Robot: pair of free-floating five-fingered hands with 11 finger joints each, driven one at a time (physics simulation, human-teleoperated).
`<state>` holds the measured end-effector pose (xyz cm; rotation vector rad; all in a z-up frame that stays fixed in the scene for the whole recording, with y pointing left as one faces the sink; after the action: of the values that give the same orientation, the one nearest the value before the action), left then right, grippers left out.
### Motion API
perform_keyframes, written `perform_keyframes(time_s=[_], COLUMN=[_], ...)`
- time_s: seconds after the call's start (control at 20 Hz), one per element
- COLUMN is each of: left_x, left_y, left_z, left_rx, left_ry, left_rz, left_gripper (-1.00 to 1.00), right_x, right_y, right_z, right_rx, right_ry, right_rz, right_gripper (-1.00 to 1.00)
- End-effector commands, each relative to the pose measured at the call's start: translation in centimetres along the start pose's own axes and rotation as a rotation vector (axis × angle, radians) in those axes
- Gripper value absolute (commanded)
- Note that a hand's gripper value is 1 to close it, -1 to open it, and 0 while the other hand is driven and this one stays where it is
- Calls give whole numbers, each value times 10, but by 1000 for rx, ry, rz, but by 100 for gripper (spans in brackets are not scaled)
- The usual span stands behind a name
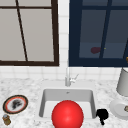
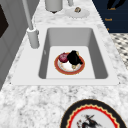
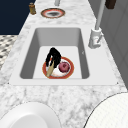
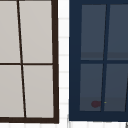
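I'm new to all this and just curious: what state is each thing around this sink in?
Tap: no water running.
Plate in the sink: lying flat, dark red fruit on it.
Hand: over that plate, fingers curled round a tan tool.
Patterned plate: flat on the counter.
Blue cabinet: doors shut.

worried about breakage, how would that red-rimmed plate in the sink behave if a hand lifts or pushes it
The plate looks stiff and glazed, so probably breakable. Lying flat on the sink floor, it would likely slide rather than tip. The round red fruit on it may roll if tilted.
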<state>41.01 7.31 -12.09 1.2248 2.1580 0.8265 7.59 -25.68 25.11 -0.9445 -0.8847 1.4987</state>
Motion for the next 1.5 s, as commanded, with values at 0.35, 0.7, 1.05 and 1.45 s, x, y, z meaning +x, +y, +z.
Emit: perform_keyframes(time_s=[0.35,0.7,1.05,1.45], left_x=[22,56,82,111], left_y=[49,79,108,140], left_z=[-26,-44,-51,-52], left_rx=[-68,-95,-88,-82], left_ry=[-5,-10,51,97], left_rz=[89,111,149,177], left_gripper=[-100,-100,-100,-100], right_x=[0,0,0,0], right_y=[0,0,0,0], right_z=[0,0,0,0], right_rx=[0,0,0,0], right_ry=[0,0,0,0], right_rz=[0,0,0,0], right_gripper=[0,0,0,0])
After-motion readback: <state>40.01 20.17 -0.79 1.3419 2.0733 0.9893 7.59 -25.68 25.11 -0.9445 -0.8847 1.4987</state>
